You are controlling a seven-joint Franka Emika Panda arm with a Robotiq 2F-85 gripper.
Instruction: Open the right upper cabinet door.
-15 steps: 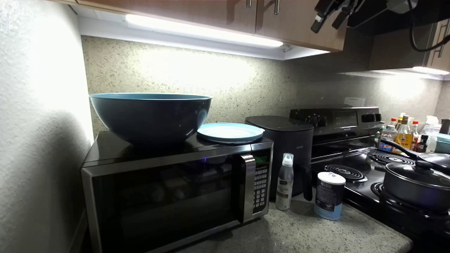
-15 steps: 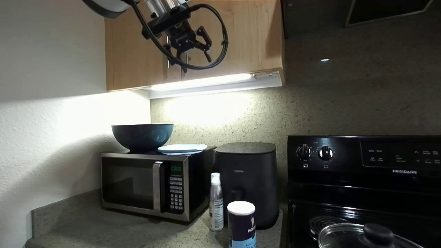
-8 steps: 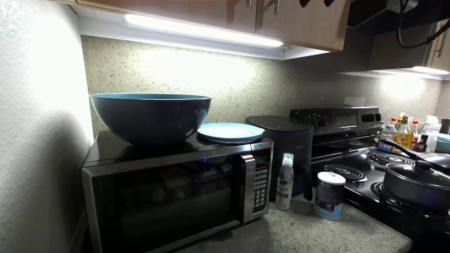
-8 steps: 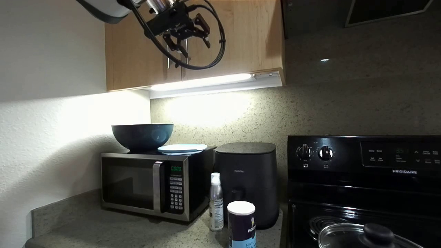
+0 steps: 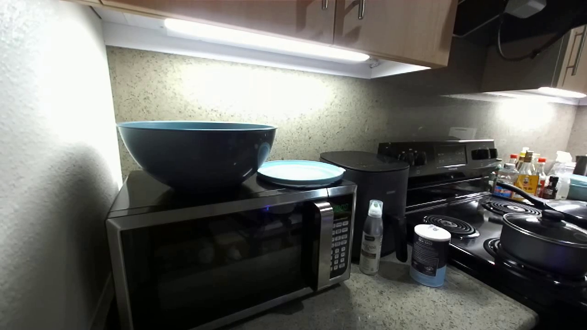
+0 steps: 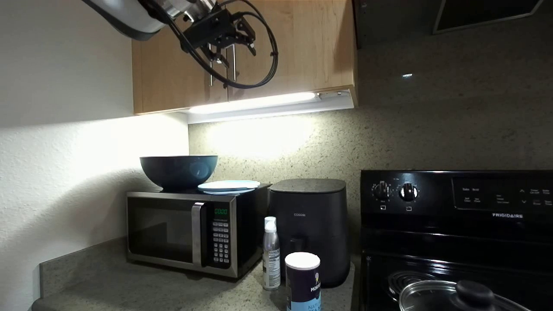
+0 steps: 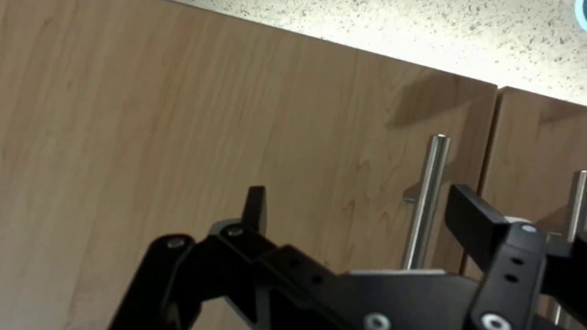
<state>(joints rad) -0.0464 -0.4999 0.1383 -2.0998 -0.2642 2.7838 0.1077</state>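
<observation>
The right upper cabinet door is light tan wood and looks shut in both exterior views (image 5: pixel 403 34) (image 6: pixel 302 47). It also fills most of the wrist view (image 7: pixel 220 119). Its metal bar handle (image 7: pixel 429 197) runs along the edge beside the twin door. The handle also shows in both exterior views (image 5: pixel 361 9) (image 6: pixel 234 67). My gripper (image 6: pixel 239 57) is open and empty in front of the door, near the handles. In the wrist view, the gripper's (image 7: pixel 357 197) fingers stand on either side of the handle, closer to the right finger. Distance to the handle is unclear.
The twin door (image 6: pixel 173 73) with its own handle (image 6: pixel 211 71) adjoins on the left. Below are a microwave (image 6: pixel 181 233), a blue bowl (image 6: pixel 179 172), a black air fryer (image 6: pixel 309 233), a spray bottle (image 6: pixel 271 255) and a salt canister (image 6: pixel 303 280). A stove (image 6: pixel 453 242) stands right.
My gripper has moved up and slightly left in an exterior view, and has left the top of another exterior view. Its fingers stay open. The cabinet doors have not moved.
</observation>
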